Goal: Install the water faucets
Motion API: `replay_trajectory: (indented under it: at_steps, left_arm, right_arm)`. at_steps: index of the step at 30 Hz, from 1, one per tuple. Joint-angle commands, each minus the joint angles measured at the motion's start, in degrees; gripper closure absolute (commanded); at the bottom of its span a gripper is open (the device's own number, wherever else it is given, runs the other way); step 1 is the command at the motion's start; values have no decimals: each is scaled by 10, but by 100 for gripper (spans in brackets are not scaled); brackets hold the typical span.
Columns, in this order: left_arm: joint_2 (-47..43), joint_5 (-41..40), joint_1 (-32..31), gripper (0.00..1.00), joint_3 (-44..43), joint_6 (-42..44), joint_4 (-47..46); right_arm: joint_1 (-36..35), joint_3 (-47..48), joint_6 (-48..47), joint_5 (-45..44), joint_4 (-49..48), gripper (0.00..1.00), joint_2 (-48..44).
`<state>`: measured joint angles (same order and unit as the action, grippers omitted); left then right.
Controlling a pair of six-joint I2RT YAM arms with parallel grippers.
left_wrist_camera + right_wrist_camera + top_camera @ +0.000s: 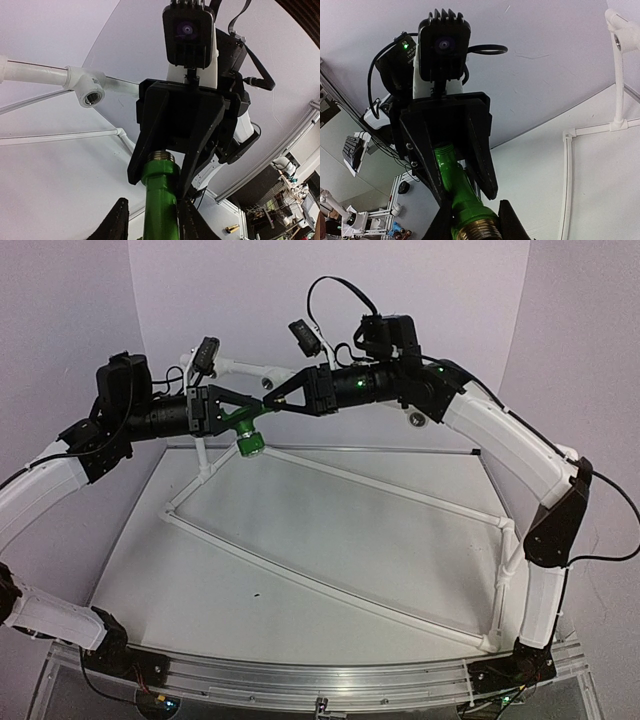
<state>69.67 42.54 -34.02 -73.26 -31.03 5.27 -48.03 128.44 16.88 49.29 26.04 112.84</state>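
The water faucet (243,427) has a bright green body and a threaded metal end, and is held in the air at the back left. Both grippers meet on it. My right gripper (268,403) is shut on the threaded end and its green collar (470,220). My left gripper (234,417) surrounds the green body (160,200). In the left wrist view one of its fingers (192,220) touches the body and the other stands a small gap away. A green knob (250,447) hangs below the faucet.
A white pipe frame (340,475) lies across the table with uprights at the back left and front right. A white tee fitting with a dark socket (90,94) sits on the raised pipe near the left gripper. Another fitting (620,35) tops an upright.
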Motion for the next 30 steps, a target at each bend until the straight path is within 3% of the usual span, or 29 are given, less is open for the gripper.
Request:
replay_trajectory:
  at_steps: [1, 7, 14, 22, 24, 26, 30]
  left_arm:
    - [-7, -2, -2, 62, 10, -14, -39]
    - [-28, -4, -3, 58, 41, -19, -49]
    - [-25, -18, -4, 66, 48, -19, -66]
    - [-34, -56, -4, 90, 63, -40, -103]
    - [-40, -86, -4, 94, 70, -60, -102]
    - [-46, -124, -2, 99, 66, -75, -78]
    - [-44, -167, 20, 100, 43, -112, -13]
  right_arm:
    - [-3, 5, 11, 7, -42, 100, -2]
    - [0, 7, 17, -2, -48, 100, -2]
    - [0, 4, 27, 0, -56, 100, -1]
    - [0, 2, 22, 2, -63, 99, -3]
    - [1, 4, 11, -7, -60, 76, -5]
    - [7, 0, -4, -24, -58, 45, -14]
    - [29, -10, -62, -94, -43, 18, -43]
